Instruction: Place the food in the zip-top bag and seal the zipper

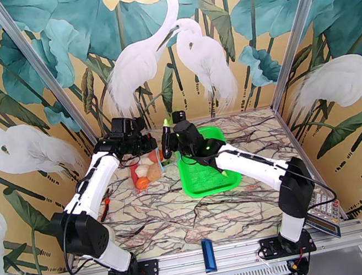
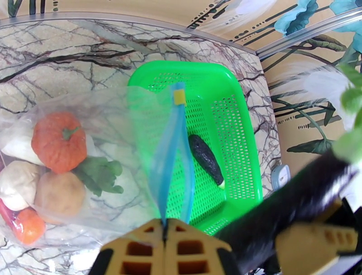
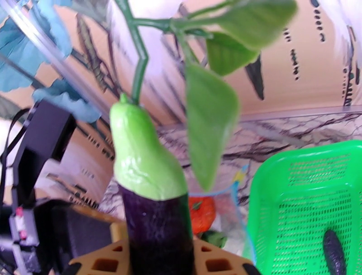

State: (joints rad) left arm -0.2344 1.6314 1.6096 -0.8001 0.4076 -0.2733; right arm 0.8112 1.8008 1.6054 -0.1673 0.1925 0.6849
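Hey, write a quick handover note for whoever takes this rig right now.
Left gripper: shut on the zipper at the zip-top bag mouth.
Right gripper: shut on the eggplant, lifted near the bag.
Done: tomato, potato, garlic and others are in the bag.
Left: bag the eggplant and the dark piece in the green basket, then seal the zipper.

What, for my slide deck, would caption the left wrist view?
Left tool pinches the zip-top bag by its blue zipper, toy vegetables inside, beside a green basket holding one dark vegetable.
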